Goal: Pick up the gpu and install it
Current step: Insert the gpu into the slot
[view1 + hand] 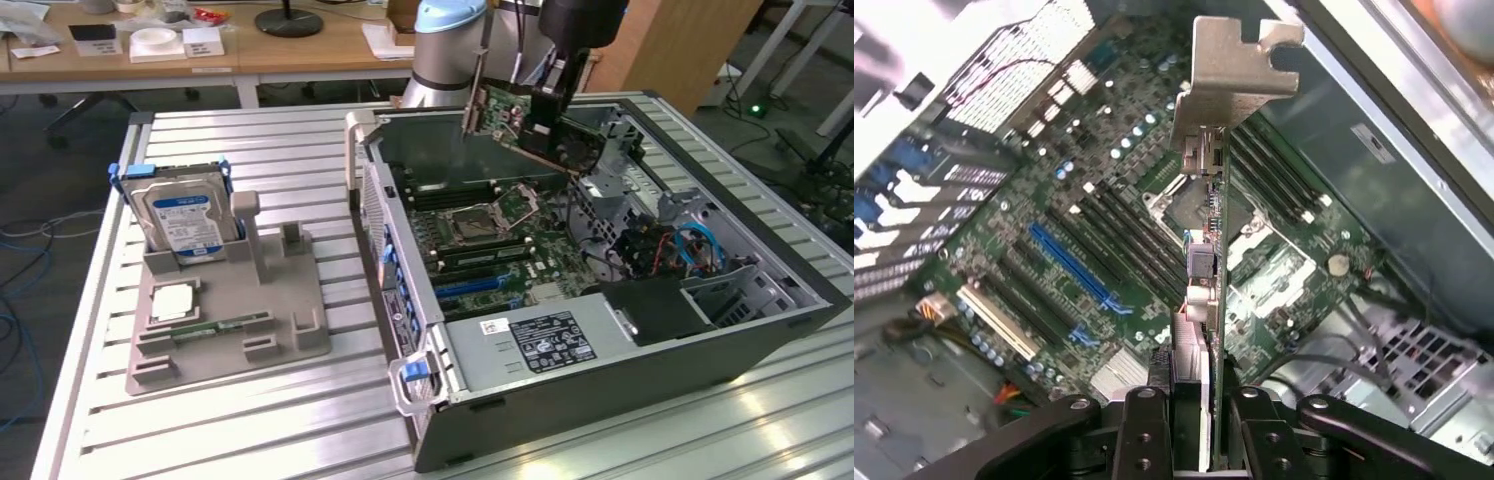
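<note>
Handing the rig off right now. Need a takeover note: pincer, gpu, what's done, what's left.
Pincer: shut on the gpu, gripping it near the middle, with the metal bracket at one end.
Where: gpu hangs over the open computer case, above the motherboard and clear of it.
Done: gpu picked up and brought over the case.
Left: card not seated in any slot yet.

Bright, even room light.
You see glare on the table [763, 420] beside the computer case [601, 390]; in the wrist view the bracket [1229, 70] of the gpu [1200, 272] gleams.
</note>
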Robot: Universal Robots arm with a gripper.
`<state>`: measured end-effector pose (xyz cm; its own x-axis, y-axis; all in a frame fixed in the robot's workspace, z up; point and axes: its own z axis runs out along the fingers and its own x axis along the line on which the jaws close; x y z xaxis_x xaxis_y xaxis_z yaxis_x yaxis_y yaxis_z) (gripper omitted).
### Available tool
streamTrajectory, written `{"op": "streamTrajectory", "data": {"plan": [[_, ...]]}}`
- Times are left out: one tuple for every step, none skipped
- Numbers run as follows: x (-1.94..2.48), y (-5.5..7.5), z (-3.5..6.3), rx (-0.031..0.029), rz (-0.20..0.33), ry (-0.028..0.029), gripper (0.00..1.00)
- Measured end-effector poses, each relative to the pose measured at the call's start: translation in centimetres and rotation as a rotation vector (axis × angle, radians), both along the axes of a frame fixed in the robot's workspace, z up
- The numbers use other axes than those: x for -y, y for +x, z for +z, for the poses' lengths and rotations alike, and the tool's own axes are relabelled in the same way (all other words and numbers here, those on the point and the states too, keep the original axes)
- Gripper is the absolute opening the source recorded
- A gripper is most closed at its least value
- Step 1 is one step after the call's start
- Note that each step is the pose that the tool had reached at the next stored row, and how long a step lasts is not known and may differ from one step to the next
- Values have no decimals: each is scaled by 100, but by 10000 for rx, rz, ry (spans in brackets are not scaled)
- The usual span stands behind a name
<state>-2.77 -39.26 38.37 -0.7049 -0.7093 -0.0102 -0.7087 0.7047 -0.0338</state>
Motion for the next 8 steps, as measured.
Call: {"op": "streamTrajectory", "data": {"plan": [[0, 0, -1, 0, 197, 0, 27], [0, 0, -2, 1, 376, -1, 27], [0, 0, -3, 0, 556, -2, 27], [0, 0, -4, 1, 735, -2, 27], [0, 0, -5, 1, 910, -2, 27], [0, 0, -5, 1, 1090, -3, 27], [0, 0, -6, 1, 1286, -3, 27], [0, 0, -7, 1, 1466, -3, 27]]}}
